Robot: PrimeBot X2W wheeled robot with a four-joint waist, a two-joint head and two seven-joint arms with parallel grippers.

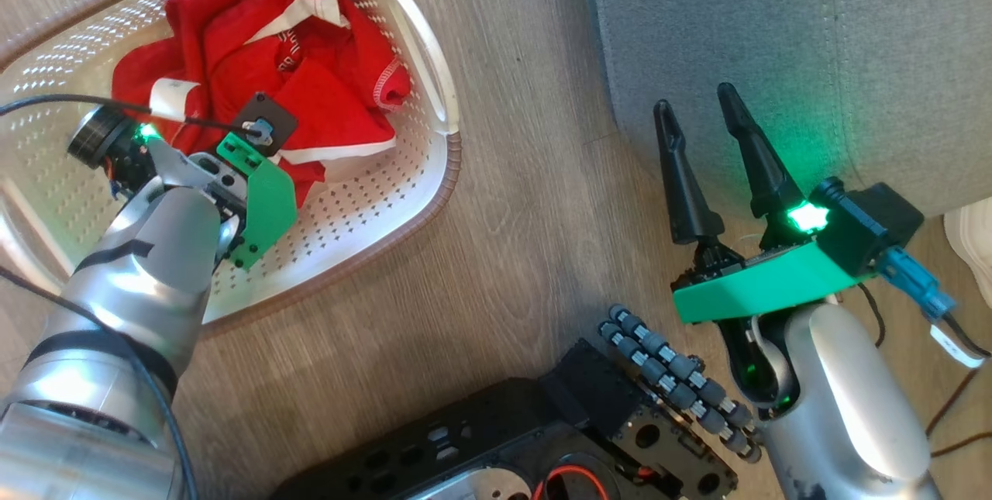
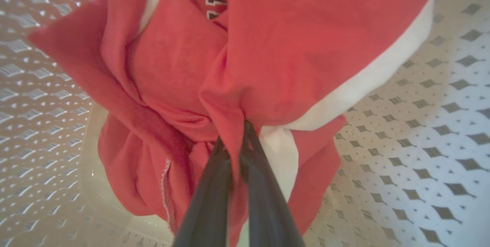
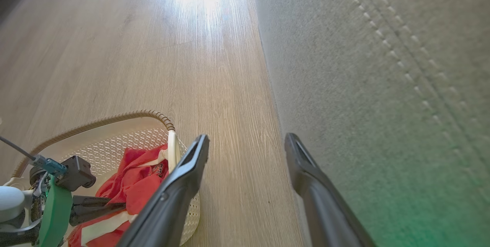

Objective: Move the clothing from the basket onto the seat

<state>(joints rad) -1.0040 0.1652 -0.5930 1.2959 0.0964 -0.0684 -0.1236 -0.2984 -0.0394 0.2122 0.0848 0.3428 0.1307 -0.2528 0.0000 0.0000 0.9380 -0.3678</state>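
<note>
The red clothing [image 1: 310,74] with white bands lies bunched inside the cream basket [image 1: 422,174] on the floor at the upper left. My left gripper [image 2: 239,136] reaches down into the basket, shut on a fold of the red clothing [image 2: 275,63]; its fingers [image 2: 208,205] pinch the fabric near a white band. The left gripper's fingers [image 3: 95,208] also reach into the red clothing [image 3: 134,185] in the right wrist view. My right gripper [image 1: 694,108] stands open and empty above the floor, at the front face of the grey seat [image 1: 814,43], also seen as the seat [image 3: 383,86] to the right.
Wood-look floor [image 1: 527,198] runs between basket and seat. My dark wheeled base [image 1: 542,438] sits at the bottom centre. A black cable [image 1: 62,101] crosses the basket's left side. A white shoe [image 1: 973,240] shows at the right edge.
</note>
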